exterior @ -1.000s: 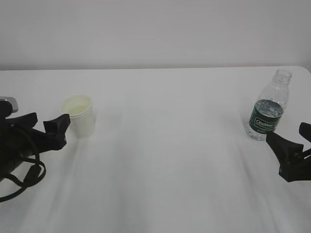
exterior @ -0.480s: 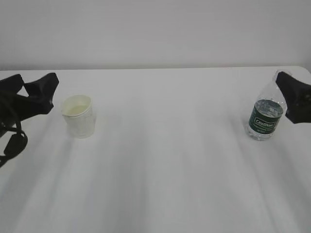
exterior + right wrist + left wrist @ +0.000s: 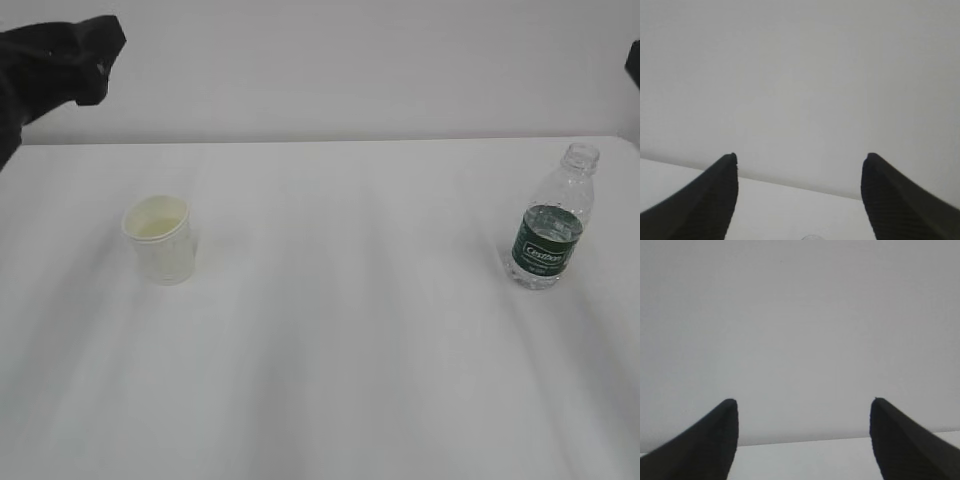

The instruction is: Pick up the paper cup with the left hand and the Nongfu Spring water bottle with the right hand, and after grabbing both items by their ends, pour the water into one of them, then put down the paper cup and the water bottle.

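The paper cup (image 3: pixel 158 241) stands upright on the left of the white table (image 3: pixel 340 330), its pale inside showing. The water bottle (image 3: pixel 550 228) stands upright at the right, capless, with a dark green label. My left gripper (image 3: pixel 92 45) hangs high at the top left, well above the cup and on the near side of it. In the left wrist view the left gripper (image 3: pixel 803 400) is open with only wall and table edge between its fingers. Only a black sliver of my right gripper (image 3: pixel 634 62) shows at the top right edge. The right gripper (image 3: pixel 800 155) is open and empty, with the bottle's rim (image 3: pixel 812 237) just below it.
A plain pale wall (image 3: pixel 340 70) rises behind the table's far edge. The table's rounded right corner (image 3: pixel 628 145) lies close behind the bottle. Between cup and bottle there is only bare white tabletop.
Both arms have risen from lower down beside the cup and the bottle to high at the picture's top corners. Cup and bottle have not moved. Both grippers stayed open.
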You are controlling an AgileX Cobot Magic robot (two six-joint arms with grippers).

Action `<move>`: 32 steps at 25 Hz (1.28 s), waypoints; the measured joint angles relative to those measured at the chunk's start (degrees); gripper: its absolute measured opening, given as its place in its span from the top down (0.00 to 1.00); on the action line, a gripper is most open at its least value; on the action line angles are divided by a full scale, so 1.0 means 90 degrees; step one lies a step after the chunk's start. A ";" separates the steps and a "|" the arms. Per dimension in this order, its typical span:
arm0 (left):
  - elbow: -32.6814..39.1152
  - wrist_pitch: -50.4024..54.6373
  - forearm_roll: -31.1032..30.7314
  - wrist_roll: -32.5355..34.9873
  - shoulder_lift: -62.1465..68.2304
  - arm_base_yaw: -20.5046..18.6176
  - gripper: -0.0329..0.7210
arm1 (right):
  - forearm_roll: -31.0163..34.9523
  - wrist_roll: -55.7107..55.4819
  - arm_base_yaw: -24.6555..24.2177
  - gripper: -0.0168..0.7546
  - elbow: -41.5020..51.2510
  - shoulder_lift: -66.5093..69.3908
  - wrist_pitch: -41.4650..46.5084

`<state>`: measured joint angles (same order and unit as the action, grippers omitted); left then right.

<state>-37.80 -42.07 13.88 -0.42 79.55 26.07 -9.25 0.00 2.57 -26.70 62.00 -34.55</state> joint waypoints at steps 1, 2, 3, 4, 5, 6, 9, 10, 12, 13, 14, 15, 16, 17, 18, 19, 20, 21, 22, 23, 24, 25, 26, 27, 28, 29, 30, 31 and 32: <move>-0.0100 0.0221 -0.0024 0.0046 -0.0097 0.0000 0.18 | 0.0000 0.0000 0.0000 0.22 -0.0091 -0.0200 0.0247; -0.0187 0.0431 -0.0052 0.0046 -0.0180 0.0000 0.18 | 0.0000 0.0000 0.0000 0.22 -0.0181 -0.0365 0.0494; -0.0253 0.0601 -0.0067 0.0046 -0.0288 0.0000 0.18 | 0.0000 0.0000 0.0000 0.22 -0.0250 -0.0559 0.0693; -0.0330 0.0812 -0.0078 0.0046 -0.0397 0.0000 0.18 | 0.0000 0.0000 0.0000 0.22 -0.0327 -0.0745 0.0930; -0.0404 0.1025 -0.0093 0.0046 -0.0513 0.0000 0.18 | 0.0000 0.0000 0.0000 0.22 -0.0390 -0.0898 0.1147; -0.0473 0.1248 -0.0133 0.0046 -0.0614 0.0000 0.18 | 0.0000 0.0000 0.0000 0.22 -0.0434 -0.1077 0.1344; -0.0580 0.1798 -0.0267 0.0046 -0.0999 0.0000 0.18 | 0.0000 0.0000 0.0000 0.22 -0.0463 -0.1591 0.1873; -0.0593 0.1936 -0.0312 0.0046 -0.1154 0.0000 0.18 | 0.0000 0.0000 0.0000 0.22 -0.0463 -0.1790 0.2036; -0.0593 0.2271 -0.0357 0.0046 -0.1503 0.0000 0.18 | 0.0000 0.0000 0.0000 0.22 -0.0474 -0.2174 0.2444; -0.0593 0.2468 -0.0373 0.0046 -0.1662 0.0000 0.18 | 0.0000 0.0000 0.0000 0.22 -0.0468 -0.2392 0.2654; -0.0593 0.2647 -0.0389 0.0046 -0.1860 0.0000 0.18 | 0.0000 0.0000 0.0000 0.22 -0.0468 -0.2608 0.2819; -0.0593 0.2887 -0.0403 0.0046 -0.2065 0.0000 0.18 | 0.0000 0.0000 0.0000 0.22 -0.0468 -0.2786 0.3009; -0.0593 0.3147 -0.0414 0.0046 -0.2267 0.0000 0.18 | 0.0000 0.0000 0.0000 0.22 -0.0468 -0.3009 0.3162; -0.0593 0.3358 -0.0418 0.0046 -0.2432 0.0000 0.18 | 0.0000 0.0000 0.0000 0.22 -0.0468 -0.3218 0.3290; -0.0593 0.3609 -0.0431 0.0046 -0.2619 0.0000 0.18 | 0.0005 0.0000 0.0000 0.22 -0.0468 -0.3409 0.3437; -0.0593 0.3851 -0.0461 0.0046 -0.2798 0.0000 0.18 | 0.0005 0.0000 0.0000 0.22 -0.0468 -0.3558 0.3608; -0.0593 0.4076 -0.0512 0.0046 -0.2942 0.0000 0.18 | 0.0005 0.0000 0.0000 0.22 -0.0468 -0.3724 0.3781; -0.0593 0.4251 -0.0589 0.0046 -0.3104 0.0000 0.18 | 0.0015 0.0000 0.0000 0.22 -0.0478 -0.3874 0.3930; -0.0593 0.4446 -0.0677 0.0046 -0.3258 0.0000 0.18 | 0.0015 0.0000 0.0000 0.22 -0.0483 -0.3987 0.4112; -0.0593 0.4628 -0.0806 0.0046 -0.3410 0.0000 0.18 | 0.0019 0.0000 0.0000 0.22 -0.0494 -0.4114 0.4278; -0.0593 0.4765 -0.0954 0.0046 -0.3537 0.0000 0.18 | 0.0019 0.0000 0.0000 0.22 -0.0494 -0.4240 0.4413; -0.0593 0.4918 -0.1082 0.0046 -0.3693 0.0000 0.18 | 0.0019 0.0000 0.0000 0.22 -0.0494 -0.4362 0.4545; -0.0593 0.5058 -0.1214 0.0046 -0.3853 0.0000 0.18 | 0.0029 0.0000 0.0000 0.22 -0.0498 -0.4460 0.4663; -0.0593 0.5155 -0.1312 0.0046 -0.3988 0.0000 0.18 | 0.0029 0.0000 0.0000 0.22 -0.0498 -0.4582 0.4769; -0.0593 0.5280 -0.1375 0.0046 -0.4155 0.0000 0.18 | 0.0029 0.0000 0.0000 0.22 -0.0508 -0.4707 0.4848; -0.0604 0.5402 -0.1395 0.0046 -0.4322 0.0000 0.18 | 0.0029 0.0000 0.0000 0.22 -0.0524 -0.4818 0.4957; -0.0604 0.5523 -0.1411 0.0046 -0.4491 0.0000 0.18 | 0.0029 0.0000 0.0000 0.22 -0.0539 -0.4956 0.5084; -0.0604 0.5644 -0.1436 0.0046 -0.4635 0.0000 0.18 | 0.0033 0.0000 0.0000 0.22 -0.0574 -0.5092 0.5218; -0.0604 0.5781 -0.1458 0.0046 -0.4826 0.0000 0.18 | 0.0044 0.0000 0.0000 0.22 -0.0632 -0.5230 0.5391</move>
<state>-43.24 9.96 0.77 0.00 36.12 26.07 -8.86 0.00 2.57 -32.40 14.93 13.97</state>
